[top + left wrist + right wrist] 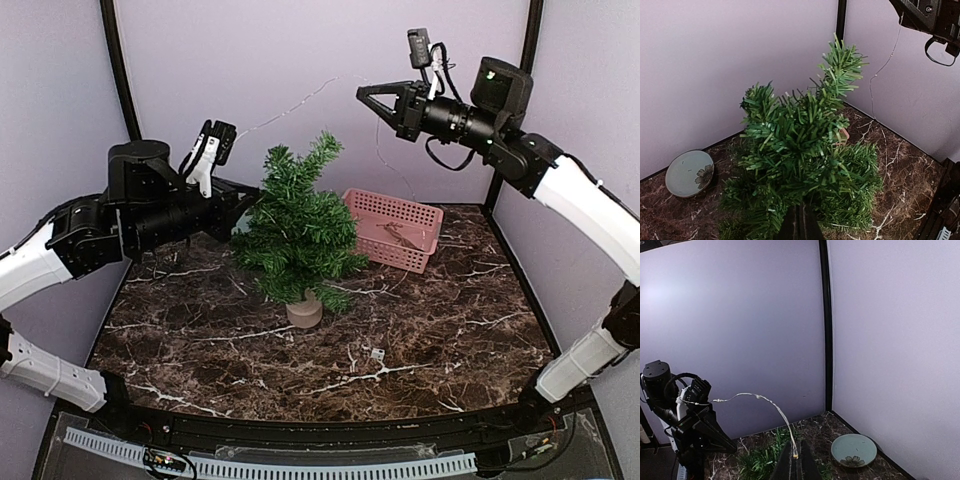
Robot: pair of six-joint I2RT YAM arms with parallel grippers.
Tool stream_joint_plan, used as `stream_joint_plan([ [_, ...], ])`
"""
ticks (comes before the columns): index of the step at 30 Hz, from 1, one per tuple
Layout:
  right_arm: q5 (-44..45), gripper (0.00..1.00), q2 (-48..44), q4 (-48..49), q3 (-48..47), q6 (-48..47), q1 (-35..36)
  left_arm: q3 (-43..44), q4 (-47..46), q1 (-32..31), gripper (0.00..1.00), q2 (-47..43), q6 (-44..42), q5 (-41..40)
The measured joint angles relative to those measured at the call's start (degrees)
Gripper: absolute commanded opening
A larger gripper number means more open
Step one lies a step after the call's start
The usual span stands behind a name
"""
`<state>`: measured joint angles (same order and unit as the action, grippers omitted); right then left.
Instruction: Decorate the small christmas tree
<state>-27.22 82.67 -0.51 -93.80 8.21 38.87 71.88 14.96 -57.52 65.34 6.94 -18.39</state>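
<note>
The small christmas tree stands mid-table on its tan base; in the left wrist view the tree fills the middle. My left gripper is shut, its tips in the air just short of the tree's left-side branches; I see nothing held between them. My right gripper is raised high above the tree's right side, shut on a thin wire light string. That string arcs across to the left arm's wrist camera, and a loose length hangs below the right gripper.
A pink basket with a brownish item inside sits right of the tree at the back. A pale green flowered bowl lies in the back left corner, also seen as the bowl in the right wrist view. A small white piece lies on the marble table.
</note>
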Motion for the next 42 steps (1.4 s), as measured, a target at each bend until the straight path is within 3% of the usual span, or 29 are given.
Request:
stream_joint_plan([
  [14,4.76,0.0,11.21,-4.57,-6.58,-1.99,-1.16,1.55,3.04,5.35,0.0,-0.04,5.11,5.51],
  [24,4.31,0.0,13.42,-5.6,-6.58,-2.6,-1.29,-4.17,2.82,5.73,0.0,-1.6,8.31,5.33],
  [42,4.13,0.0,14.19,-6.01,-6.08,-3.26,-1.42,-16.5,-15.91,7.15,0.0,-4.09,11.32,-3.76],
])
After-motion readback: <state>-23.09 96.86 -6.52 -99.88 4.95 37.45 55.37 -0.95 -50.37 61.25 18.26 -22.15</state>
